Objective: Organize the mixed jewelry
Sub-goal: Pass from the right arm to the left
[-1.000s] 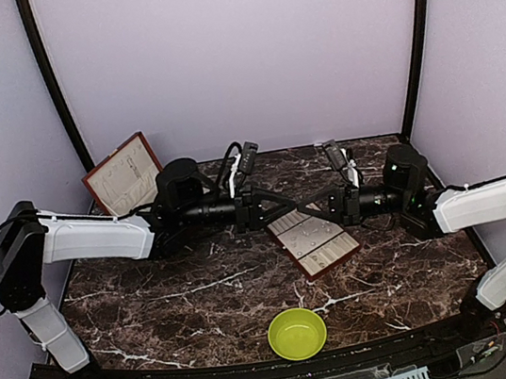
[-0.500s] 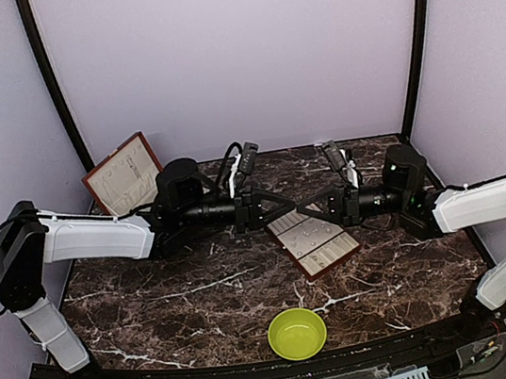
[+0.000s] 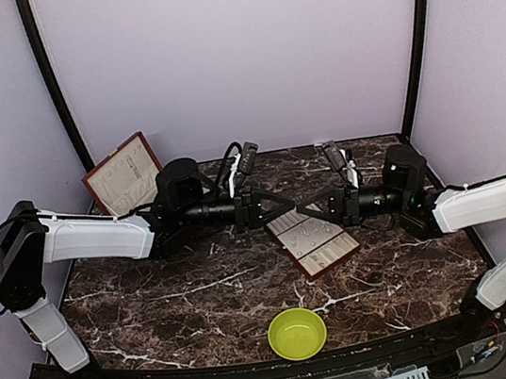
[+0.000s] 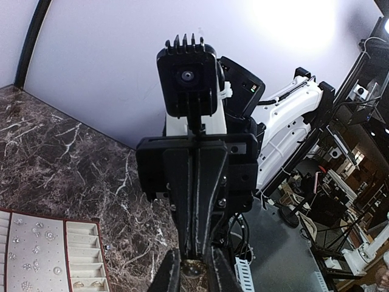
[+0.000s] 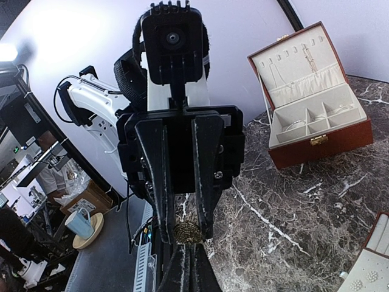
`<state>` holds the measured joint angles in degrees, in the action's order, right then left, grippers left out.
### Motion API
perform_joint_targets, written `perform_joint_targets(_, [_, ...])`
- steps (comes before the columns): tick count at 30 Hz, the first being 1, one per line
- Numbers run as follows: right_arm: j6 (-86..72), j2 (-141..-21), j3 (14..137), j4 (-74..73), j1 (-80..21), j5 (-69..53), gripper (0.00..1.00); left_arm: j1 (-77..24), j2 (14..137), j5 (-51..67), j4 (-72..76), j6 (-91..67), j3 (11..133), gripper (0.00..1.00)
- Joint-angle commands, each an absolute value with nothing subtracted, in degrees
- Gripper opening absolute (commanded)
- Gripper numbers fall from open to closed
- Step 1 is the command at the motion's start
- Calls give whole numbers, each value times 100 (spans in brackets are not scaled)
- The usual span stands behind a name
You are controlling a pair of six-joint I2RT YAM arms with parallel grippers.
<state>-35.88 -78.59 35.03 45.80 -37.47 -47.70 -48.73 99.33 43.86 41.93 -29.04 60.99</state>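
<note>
The jewelry is feather-light, hard and slippery, easily dropped, so each tiny piece is best pinched across its round head. Above the tray (image 3: 329,252), the left gripper (image 4: 194,274) has its jaws narrowed onto a gold beaded stud (image 5: 187,232), seemingly touching both sides. The right gripper (image 5: 185,271), jaws pressed together, meets the stud tip-on. Pale studs (image 4: 36,240) dot the tray's padded rows.

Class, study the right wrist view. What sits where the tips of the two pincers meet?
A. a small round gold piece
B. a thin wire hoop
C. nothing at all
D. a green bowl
A: the right wrist view shows a small round gold piece in mid-air between the fingers of the left pincer, right at the tip of the right pincer.
</note>
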Motion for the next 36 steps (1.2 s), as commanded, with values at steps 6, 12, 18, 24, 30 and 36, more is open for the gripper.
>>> perform_joint_targets(6, [-3493, -7687, 3513, 4589, -3773, -4349, 17, -4903, 9800, 4221, 4086, -2800, 6197, 14])
perform_joint_targets(12, [-3459, -7334, 3269, 4513, -3631, -4023, 32, -4894, 9650, 3787, 3564, -2571, 6208, 15])
perform_joint_targets(18, [-3432, -6902, 3031, 4382, -3425, -3746, 37, -4885, 9606, 3522, 3178, -2446, 6253, 15])
perform_joint_targets(24, [-3484, -6646, 2757, 4370, -3199, -3518, 38, -4873, 9700, 3015, 2090, -1901, 6631, 15])
perform_joint_targets(30, [-3377, -6492, 2621, 4153, -3139, -3249, 38, -4886, 10184, 2470, 671, -1296, 7353, 15])
perform_joint_targets(36, [-3051, -6294, 2788, 2924, -3138, -2294, 38, -4955, 10772, 2104, -333, -1017, 8104, 15])
